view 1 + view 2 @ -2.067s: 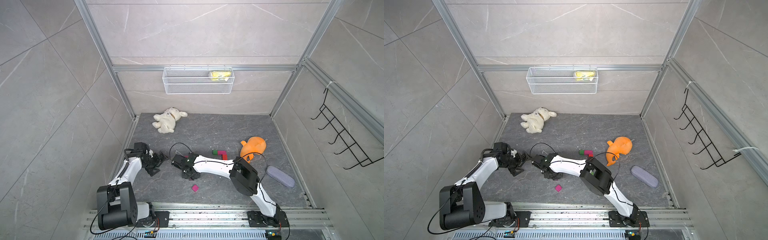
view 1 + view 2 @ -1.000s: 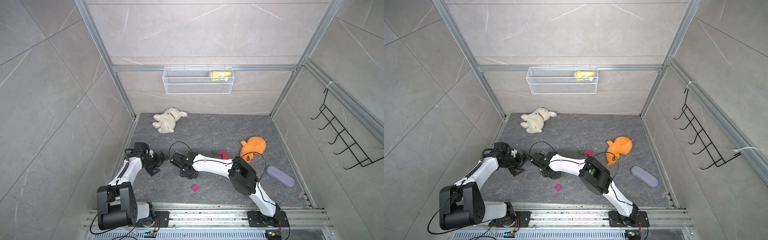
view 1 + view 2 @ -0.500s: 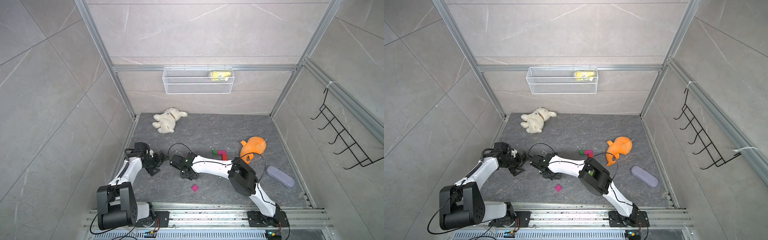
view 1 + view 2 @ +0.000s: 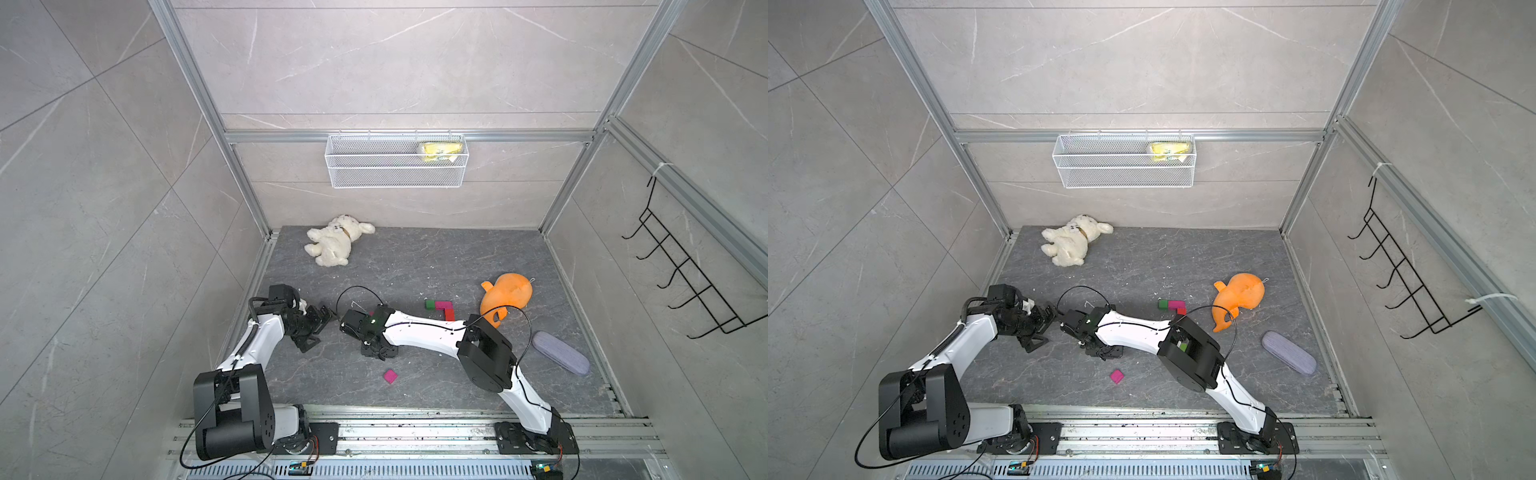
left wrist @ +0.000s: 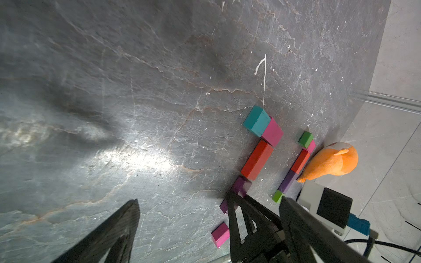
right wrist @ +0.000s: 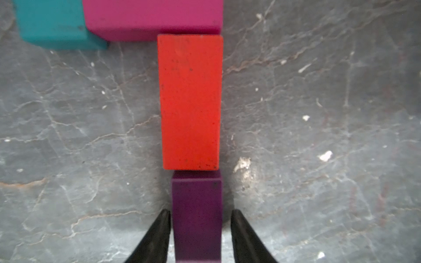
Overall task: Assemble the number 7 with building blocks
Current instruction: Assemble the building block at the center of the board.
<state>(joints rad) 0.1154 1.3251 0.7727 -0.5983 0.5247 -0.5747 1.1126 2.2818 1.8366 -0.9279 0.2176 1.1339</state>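
Pink block (image 4: 390, 376) lies loose on the surface (image 4: 415, 257), closest to me and apart from everything else. A grey case (image 4: 561, 353) lies off to the right. Just beyond the pink block my right end effector (image 4: 376, 351) points down over the near 7 (image 5: 257, 159). From the right wrist I see its fingers (image 6: 159, 236) astride the purple block (image 6: 197, 195), narrowly spread, with a sliver of gap on one side, so I would not call it a pinch. That purple block sits end to end against the red block (image 6: 190, 102). The red one meets the magenta block (image 6: 152, 16), and the teal block (image 6: 52, 22) touches the magenta one to form the bar. My left end effector (image 4: 320, 330) hangs beside the right one, spread wide and holding nothing. Farther back lies the far 7 (image 5: 300, 160), green, magenta, red, purple, green, close to the orange toy (image 4: 507, 297); in both top views my right arm (image 4: 424, 332) hides its lower part. At the back lie the white dog (image 4: 334, 245) and, on the wall, the basket (image 4: 395, 178)
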